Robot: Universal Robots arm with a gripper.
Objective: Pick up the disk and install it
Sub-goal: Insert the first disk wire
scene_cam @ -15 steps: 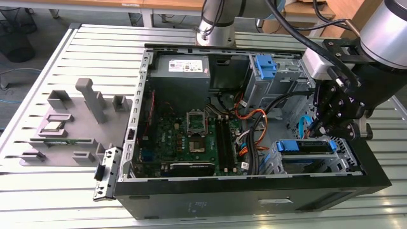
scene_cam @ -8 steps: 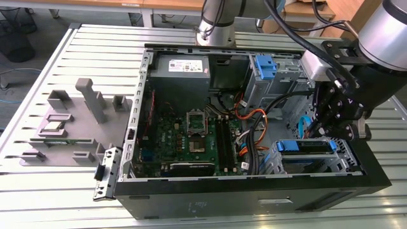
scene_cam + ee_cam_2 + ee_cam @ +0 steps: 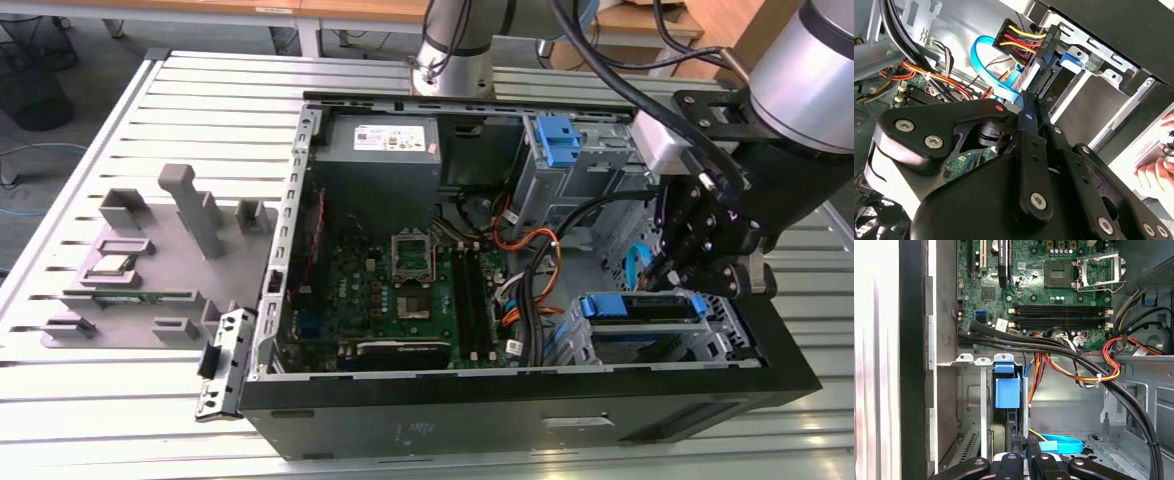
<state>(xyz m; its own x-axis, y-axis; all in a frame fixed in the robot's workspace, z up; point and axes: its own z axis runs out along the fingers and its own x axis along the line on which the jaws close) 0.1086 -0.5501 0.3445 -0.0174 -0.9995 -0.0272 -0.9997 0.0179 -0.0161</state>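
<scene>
In the exterior view, the end effector [image 3: 711, 262] hangs over the drive cage [image 3: 731, 322] at the near corner of the open computer case [image 3: 534, 400] on the table [image 3: 107, 130], where the disk [image 3: 641, 308] sits with its blue bracket showing. The first wrist view shows the disk [image 3: 1006, 392] edge-on, slotted into the cage, with the motherboard [image 3: 1044, 285] beyond. The second wrist view adds a person's hand [image 3: 1156, 172] outside the case, and the end effector [image 3: 1029, 107] with its fingers drawn together just beside the disk; whether it grips anything cannot be told.

Robotics lab — opened computer case [image 3: 534, 400] on slatted metal workbench [image 3: 200, 100], wooden desks behind.
</scene>
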